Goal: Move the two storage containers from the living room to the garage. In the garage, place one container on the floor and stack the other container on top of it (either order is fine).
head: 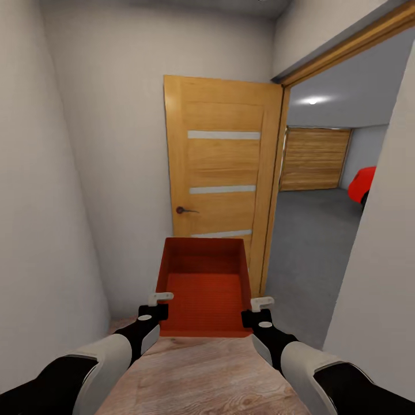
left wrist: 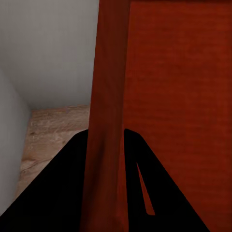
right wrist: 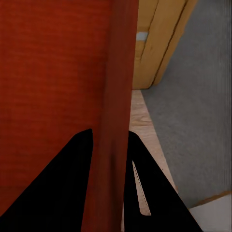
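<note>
While I carry one storage container point(head: 203, 288) between my left claw point(head: 154, 306) and right claw point(head: 260, 310), each clamped on a side wall, I must turn right through the doorway onto the garage floor point(head: 311, 242).

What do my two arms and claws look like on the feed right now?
In the head view both arms match: black upper sections, light grey-white rounded forearm shells, then black wrists. The left claw and right claw end in small pale grey finger tabs. In the wrist views the fingers read as plain black wedges. No cables or markings are visible.
</note>
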Controlling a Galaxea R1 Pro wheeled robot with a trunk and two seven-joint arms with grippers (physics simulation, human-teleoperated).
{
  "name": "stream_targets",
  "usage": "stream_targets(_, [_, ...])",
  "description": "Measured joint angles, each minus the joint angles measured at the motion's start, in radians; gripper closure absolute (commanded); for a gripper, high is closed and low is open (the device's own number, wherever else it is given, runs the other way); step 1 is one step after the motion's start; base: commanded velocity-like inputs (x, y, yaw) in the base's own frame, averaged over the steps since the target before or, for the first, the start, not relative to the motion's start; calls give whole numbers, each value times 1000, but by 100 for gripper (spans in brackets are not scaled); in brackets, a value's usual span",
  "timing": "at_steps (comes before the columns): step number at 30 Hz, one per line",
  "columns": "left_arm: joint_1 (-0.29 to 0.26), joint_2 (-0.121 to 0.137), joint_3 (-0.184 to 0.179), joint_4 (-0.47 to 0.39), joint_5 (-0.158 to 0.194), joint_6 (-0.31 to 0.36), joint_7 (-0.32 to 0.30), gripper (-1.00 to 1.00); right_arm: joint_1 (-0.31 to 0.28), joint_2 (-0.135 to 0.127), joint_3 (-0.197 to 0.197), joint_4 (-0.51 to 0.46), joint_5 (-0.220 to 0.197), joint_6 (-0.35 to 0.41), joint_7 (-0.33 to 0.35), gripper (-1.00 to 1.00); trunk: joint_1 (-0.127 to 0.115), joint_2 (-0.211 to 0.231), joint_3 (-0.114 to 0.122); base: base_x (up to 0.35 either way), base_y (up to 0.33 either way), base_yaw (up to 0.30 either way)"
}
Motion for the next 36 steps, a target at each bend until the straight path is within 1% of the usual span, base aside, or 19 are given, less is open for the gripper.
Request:
stream_targets(13, [0,0,2,3,-1,-3,0,100,0,-1,1,0,1,0,0,100,0,0,0,3,5,-287])
stream_targets(17, [0,-1,1,2,-1,-2,2,100,0,-1,0,-1,2,1,1,100,0,0,0,116,204,-201])
stream_targets(27, [0,0,1,2,-1,-2,-1,100,0,0,1,0,0,0,1,100,0,0,0,194,269,-29])
stream_targets(36, [0,2,1,0,-1,0,-3,100,0,1,1,0,-1,0,0,100,0,0,0,216,217,-252])
